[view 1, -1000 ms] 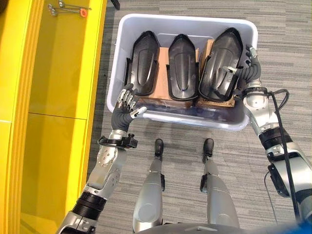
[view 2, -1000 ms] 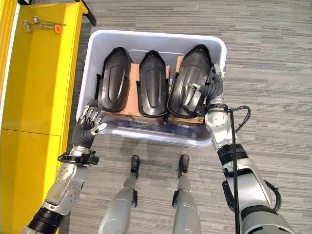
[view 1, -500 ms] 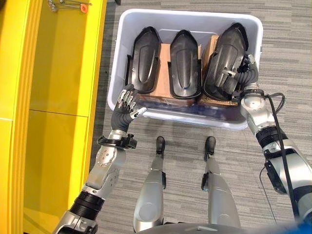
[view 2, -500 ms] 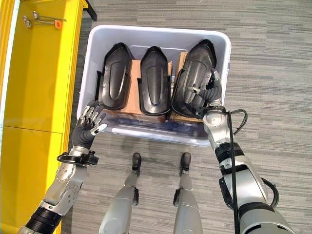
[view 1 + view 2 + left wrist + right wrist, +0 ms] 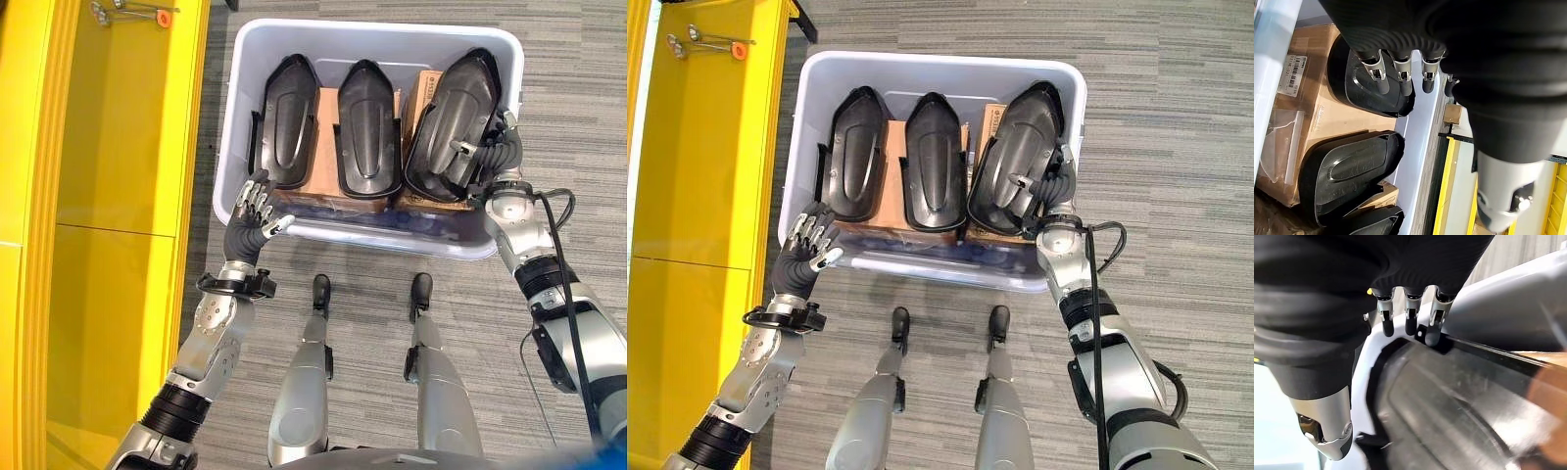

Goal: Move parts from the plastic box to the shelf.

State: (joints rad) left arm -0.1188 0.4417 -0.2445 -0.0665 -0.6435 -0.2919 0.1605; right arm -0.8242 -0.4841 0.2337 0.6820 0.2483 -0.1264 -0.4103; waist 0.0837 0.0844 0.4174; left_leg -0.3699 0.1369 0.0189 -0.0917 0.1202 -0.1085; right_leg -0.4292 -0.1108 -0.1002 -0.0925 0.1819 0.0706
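Note:
A pale grey plastic box (image 5: 372, 27) on the floor holds three black moulded parts standing side by side: left (image 5: 289, 122), middle (image 5: 367, 127) and right (image 5: 451, 117). My right hand (image 5: 495, 157) is open at the right part, with its fingers (image 5: 1409, 316) behind the part's right edge (image 5: 1459, 401) and its thumb on the face. My left hand (image 5: 250, 220) hovers open just outside the box's near left corner; its straight fingers (image 5: 1400, 81) point over the left part (image 5: 1366, 93). The yellow shelf (image 5: 118, 147) runs along the left.
Brown cardboard boxes (image 5: 321, 147) lie under the parts inside the box. A few metal tools with an orange piece (image 5: 132, 12) rest at the shelf's far end. Grey carpet floor surrounds the box on the right and near sides.
My right hand has moved slightly lower at the right part's edge and stayed open. The view has shifted slightly. The left hand has stayed put.

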